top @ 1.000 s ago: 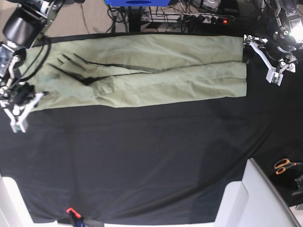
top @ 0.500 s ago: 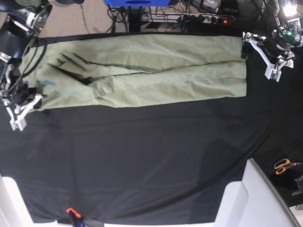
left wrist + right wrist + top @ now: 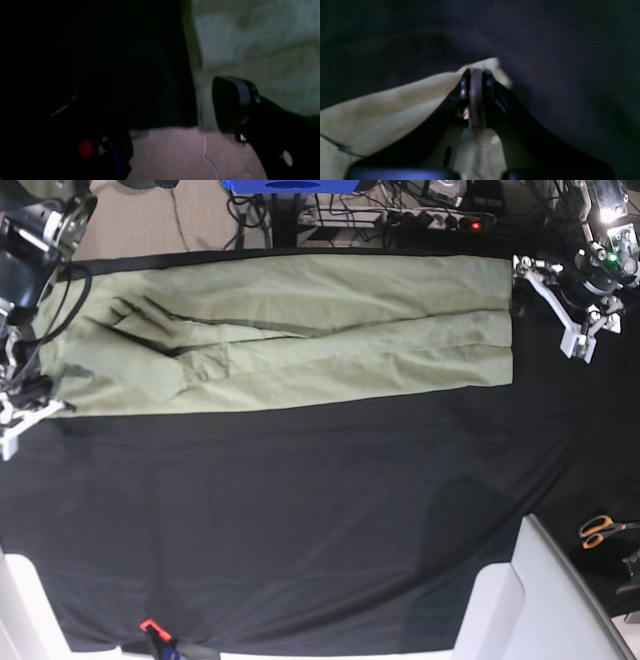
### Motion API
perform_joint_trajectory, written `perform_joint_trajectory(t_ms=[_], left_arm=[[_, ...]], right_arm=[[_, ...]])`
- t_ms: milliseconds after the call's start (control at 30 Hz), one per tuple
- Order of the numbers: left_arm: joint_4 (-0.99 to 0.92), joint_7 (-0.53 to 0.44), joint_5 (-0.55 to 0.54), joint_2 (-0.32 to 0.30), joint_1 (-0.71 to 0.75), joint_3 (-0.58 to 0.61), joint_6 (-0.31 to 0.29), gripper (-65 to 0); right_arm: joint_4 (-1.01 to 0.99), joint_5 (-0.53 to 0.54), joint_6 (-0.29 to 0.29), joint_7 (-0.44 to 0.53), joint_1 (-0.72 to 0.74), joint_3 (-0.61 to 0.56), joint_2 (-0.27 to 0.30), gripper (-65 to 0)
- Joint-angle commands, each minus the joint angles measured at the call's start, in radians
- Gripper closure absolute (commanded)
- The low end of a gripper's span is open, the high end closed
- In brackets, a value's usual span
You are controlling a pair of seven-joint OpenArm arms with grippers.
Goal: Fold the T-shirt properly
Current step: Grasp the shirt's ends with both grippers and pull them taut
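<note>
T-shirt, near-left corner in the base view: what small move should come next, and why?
Probably the right gripper should ease the T-shirt slightly farther outward, since it is shut on that corner and folds still slant across the cloth near it.

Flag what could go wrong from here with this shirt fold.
The right gripper is shut on the T-shirt's near-left corner in the base view; pulling further could skew the whole strip, since the left gripper stands open and seems to anchor nothing.

The bunched folds beside the right arm might set as creases if pressed flat as they lie.

One open finger overlaps the shirt's other end in the left wrist view, so a careless sweep may drag that edge.
</note>
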Motion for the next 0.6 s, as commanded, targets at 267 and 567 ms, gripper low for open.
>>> perform_joint_trajectory(t_ms=[267,567], left_arm=[[0.013,-0.099,-0.004,-0.016,-0.013,-0.005,0.002,-60.2],[-0.101,-0.134,-0.380,-0.063,0.013,-0.079,0.002,-3.3]], right_arm=[[0.401,0.008,0.130,0.055,-0.083,0.028,-0.097,-2.1],[0.677,0.002,0.098,0.156,-0.284,0.062,-0.206,-2.1]])
